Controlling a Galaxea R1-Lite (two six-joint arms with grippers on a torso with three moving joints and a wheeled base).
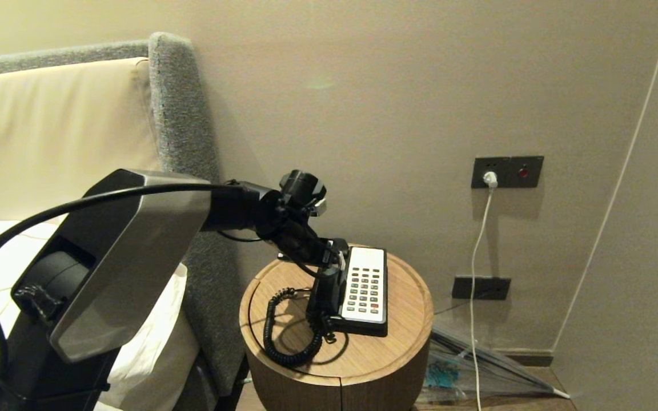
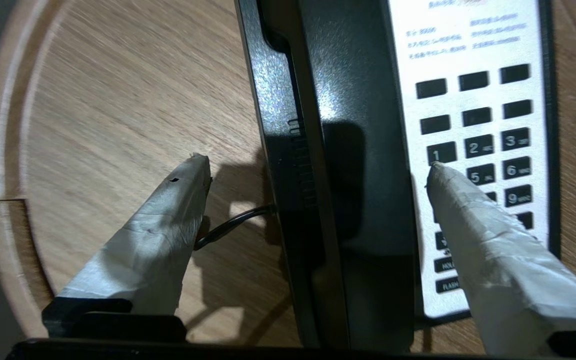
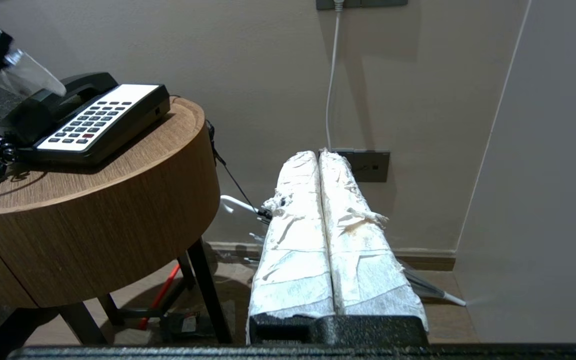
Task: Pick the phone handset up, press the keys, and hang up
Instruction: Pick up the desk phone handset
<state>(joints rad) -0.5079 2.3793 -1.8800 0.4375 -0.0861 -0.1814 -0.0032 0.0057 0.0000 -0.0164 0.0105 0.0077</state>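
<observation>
Nearest you, the right gripper [image 3: 319, 155] hangs parked low beside the round wooden surface [image 3: 93, 210], its taped jaws pressed together and holding nothing. Past them you see an umbrella [image 3: 433, 290] lying on the floor by the wall.

On your left the left arm [image 1: 135, 240] reaches out over the surface from beside the bed pillow [image 1: 152, 342]. The coiled cord [image 1: 292, 337] loops on the near left part of the surface and runs up to the near end of the phone handset [image 1: 326, 291].

The left gripper [image 2: 318, 165] hovers just above the handset [image 2: 348, 150], jaws released and spread wide: one fingertip [image 2: 195, 167] is over bare wood on the left, the other [image 2: 440, 175] over the keys [image 2: 488, 145]. Neither touches the handset, which lies in its cradle along the left side of the phone base [image 1: 363, 325]. The keys [image 1: 364, 288] sit to its right in the cream faceplate.

Farther back, a white cable [image 1: 477, 257] hangs from the wall socket [image 1: 506, 171].
</observation>
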